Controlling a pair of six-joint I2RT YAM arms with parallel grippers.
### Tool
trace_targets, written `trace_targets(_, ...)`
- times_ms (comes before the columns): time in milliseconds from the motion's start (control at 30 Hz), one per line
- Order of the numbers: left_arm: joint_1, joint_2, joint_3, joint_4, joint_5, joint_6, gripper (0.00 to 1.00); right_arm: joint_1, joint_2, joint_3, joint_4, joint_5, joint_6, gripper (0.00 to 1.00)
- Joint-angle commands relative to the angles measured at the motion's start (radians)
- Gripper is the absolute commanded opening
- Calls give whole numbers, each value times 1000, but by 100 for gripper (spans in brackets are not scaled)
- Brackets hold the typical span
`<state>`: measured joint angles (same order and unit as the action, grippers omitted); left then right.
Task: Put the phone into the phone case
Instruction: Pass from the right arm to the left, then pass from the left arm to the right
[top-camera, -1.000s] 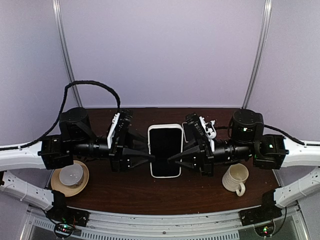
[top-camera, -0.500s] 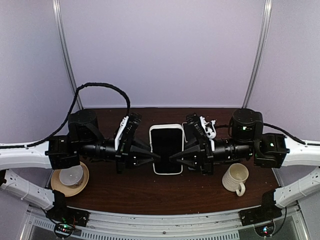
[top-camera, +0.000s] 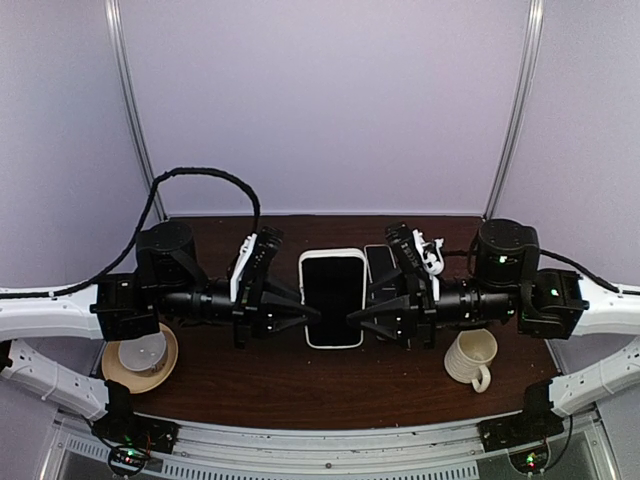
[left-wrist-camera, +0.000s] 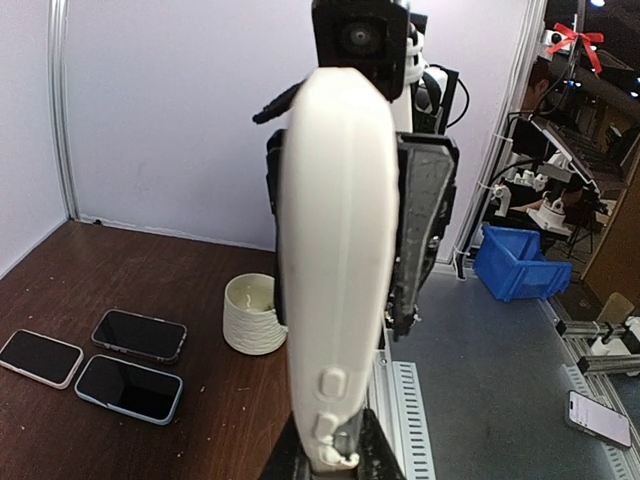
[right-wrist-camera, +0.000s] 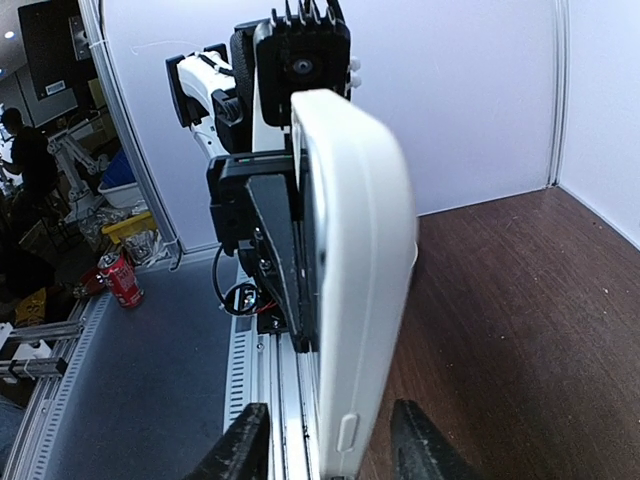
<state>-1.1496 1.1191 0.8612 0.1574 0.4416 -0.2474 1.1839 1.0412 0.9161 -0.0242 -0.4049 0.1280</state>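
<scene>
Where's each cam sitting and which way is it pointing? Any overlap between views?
Top external: above and behind the bases, looking down at the table; both arms show, left hand and right hand flanking the white-cased phone.
Left wrist: on the left arm, facing the right arm; own fingers clamp the phone's edge.
Right wrist: facing the left arm; own fingers parted around the phone.
Shared: both wrist views see the phone edge-on, from opposite sides.

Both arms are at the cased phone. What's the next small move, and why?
Probably draw the right pincer straight back, clear of the white phone case. Its jaws stand open either side of the case's edge, while the left pincer is clamped on the opposite edge.
</scene>
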Motion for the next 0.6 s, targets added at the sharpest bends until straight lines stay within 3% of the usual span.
trace_targets(0,-4,-34,8,123,-5,-17,0,3,-14,-32,21,25,33,39)
trace_targets(133,-4,-35,3,134,-7,-26,0,3,3,-26,21,18,36,25)
trace_targets(233,-3,-36,2,132,-12,-27,0,4,18,-15,19,13,38,3)
trace_targets(333,-3,-31,9,82,-69,-28,0,2,20,-1,-8,65,51,0)
trace_targets(367,-3,-28,17,38,-118,-29,14,-4,22,9,-33,99,65,0)
trace_targets(433,-1,-17,47,-84,-254,-25,61,-31,36,36,-102,137,106,0)
trace_targets(500,8,4,88,-246,-396,-20,85,-72,60,58,-161,143,162,0)
trace_targets(567,31,29,124,-380,-506,-28,95,-109,89,73,-214,152,218,0)
